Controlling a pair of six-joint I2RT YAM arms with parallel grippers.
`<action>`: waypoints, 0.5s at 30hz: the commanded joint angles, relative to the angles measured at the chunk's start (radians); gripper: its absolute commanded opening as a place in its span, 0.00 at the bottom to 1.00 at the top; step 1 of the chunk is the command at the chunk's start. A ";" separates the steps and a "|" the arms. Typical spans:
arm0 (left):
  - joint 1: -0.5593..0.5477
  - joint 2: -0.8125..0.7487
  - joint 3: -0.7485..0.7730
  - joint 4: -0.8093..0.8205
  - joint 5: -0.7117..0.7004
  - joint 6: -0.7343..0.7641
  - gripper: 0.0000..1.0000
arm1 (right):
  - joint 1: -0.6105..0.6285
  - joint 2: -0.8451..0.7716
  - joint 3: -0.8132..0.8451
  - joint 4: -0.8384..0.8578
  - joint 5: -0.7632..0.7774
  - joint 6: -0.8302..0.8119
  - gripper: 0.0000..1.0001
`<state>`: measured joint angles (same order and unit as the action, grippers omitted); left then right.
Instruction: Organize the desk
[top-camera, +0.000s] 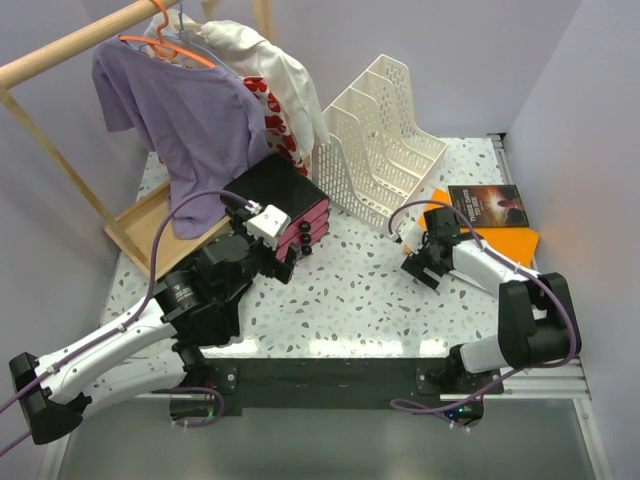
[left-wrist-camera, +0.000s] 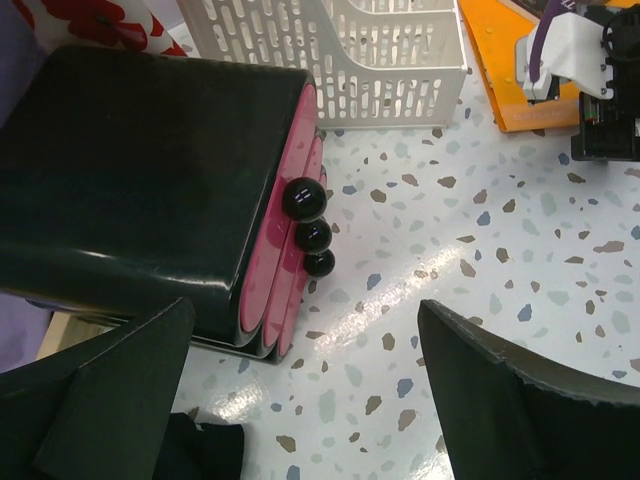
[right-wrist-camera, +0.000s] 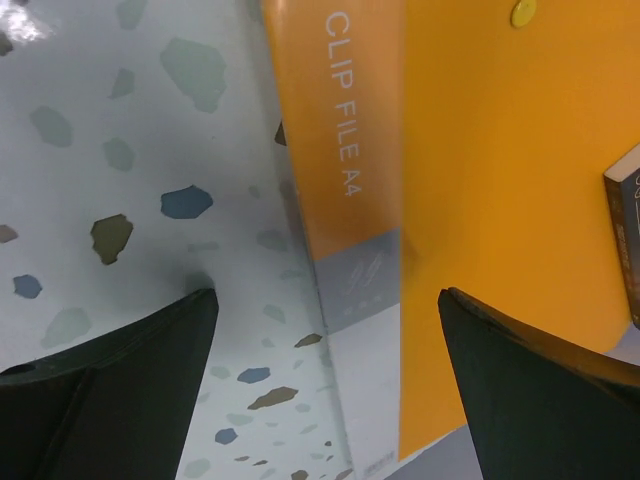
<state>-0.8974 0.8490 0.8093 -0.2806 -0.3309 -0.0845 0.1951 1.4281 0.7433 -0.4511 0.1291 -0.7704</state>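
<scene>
- The bench fills the middle of the overhead view. It is a hard, glossy speckled top and probably slick, so flat things may slide on it rather than lift.
- The left tool stands wide open and empty, near the drawer box at upper left of its own view. The box looks rigid and fairly heavy, and is best gripped across its smooth sides, not by the knobs.
- The right tool gapes too, holding nothing, over the left edge of the orange folder. The folder looks thin, floppy and slippery, so pinch that edge.
- A book lies on the folder at the right of the overhead view, weighing it down.
</scene>
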 joint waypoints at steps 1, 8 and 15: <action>0.002 -0.002 -0.007 0.006 -0.023 0.015 1.00 | -0.003 0.021 -0.044 0.164 0.098 -0.023 0.97; 0.002 0.005 -0.010 0.008 -0.030 0.015 1.00 | -0.003 0.109 -0.081 0.212 0.101 -0.047 0.63; 0.002 0.010 -0.016 0.011 -0.031 0.022 1.00 | -0.003 0.198 -0.056 0.132 0.046 -0.035 0.26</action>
<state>-0.8974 0.8577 0.8032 -0.2913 -0.3489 -0.0841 0.2081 1.5265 0.7094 -0.2329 0.2222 -0.8219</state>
